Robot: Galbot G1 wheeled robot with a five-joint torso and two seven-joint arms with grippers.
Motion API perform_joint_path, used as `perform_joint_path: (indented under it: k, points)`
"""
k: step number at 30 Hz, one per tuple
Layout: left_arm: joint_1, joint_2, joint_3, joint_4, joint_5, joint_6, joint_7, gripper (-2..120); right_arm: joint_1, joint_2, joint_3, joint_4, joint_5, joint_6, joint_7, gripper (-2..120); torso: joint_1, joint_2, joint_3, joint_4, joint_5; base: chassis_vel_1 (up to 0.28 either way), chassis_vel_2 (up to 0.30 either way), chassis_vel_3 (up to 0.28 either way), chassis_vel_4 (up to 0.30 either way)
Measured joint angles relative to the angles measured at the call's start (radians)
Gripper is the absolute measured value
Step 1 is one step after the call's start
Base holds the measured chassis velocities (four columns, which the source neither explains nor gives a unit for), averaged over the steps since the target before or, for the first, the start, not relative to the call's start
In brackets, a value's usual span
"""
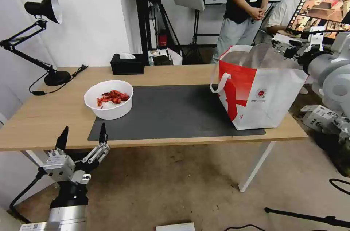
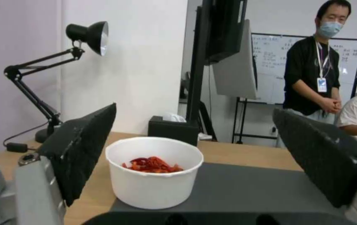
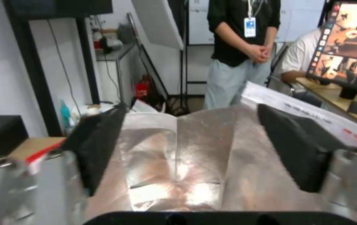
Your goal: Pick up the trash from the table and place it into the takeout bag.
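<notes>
A white round bowl of red crayfish shells sits on the left end of the dark-grey mat on the light-wood table. My left gripper hangs open just in front of the table's near edge, and in the left wrist view the left gripper faces the bowl from a short way off. The red-and-white takeout bag stands open at the table's right end. My right gripper is open with nothing between its fingers, above the bag's far right rim and over its silver lining.
A black tissue box stands at the table's back edge. A black desk lamp sits at the back left with its cable on the wood. Two people and a monitor are behind the bag. The middle of the mat is bare.
</notes>
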Motion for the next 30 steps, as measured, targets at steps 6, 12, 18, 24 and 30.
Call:
perform_joint_path:
  k: [6,12,18,24,30]
  points:
    - [0.000,-0.001,-0.001,0.000,-0.001,-0.001,0.000,100,-0.166,-0.065,0.118,0.200,0.046,0.038,0.012,100,0.000,0.000,0.000,-0.0006,-0.0002,0.000,0.000,0.000,0.000]
    - [0.000,-0.002,0.000,0.000,-0.002,-0.002,0.000,100,-0.457,-0.058,0.299,0.388,0.013,0.127,-0.005,100,0.000,0.000,0.000,0.0001,-0.0004,0.000,0.000,0.000,0.000]
    - [0.008,-0.001,0.000,0.000,-0.002,0.000,-0.001,100,-0.916,0.118,0.549,0.498,-0.241,0.247,-0.229,100,0.000,0.000,0.000,-0.0002,-0.0001,0.000,0.000,0.000,0.000]
    - [0.016,-0.007,0.000,0.000,0.001,0.000,-0.002,100,-1.244,0.384,0.604,0.544,-0.530,0.405,-0.365,100,0.000,0.000,0.000,-0.0005,-0.0002,0.000,0.000,0.000,0.000]
    - [0.021,-0.010,0.009,0.000,0.007,0.000,-0.002,100,-1.383,0.566,0.556,0.550,-0.683,0.535,-0.417,100,0.000,0.000,0.000,-0.0004,-0.0003,0.000,0.000,0.000,0.000]
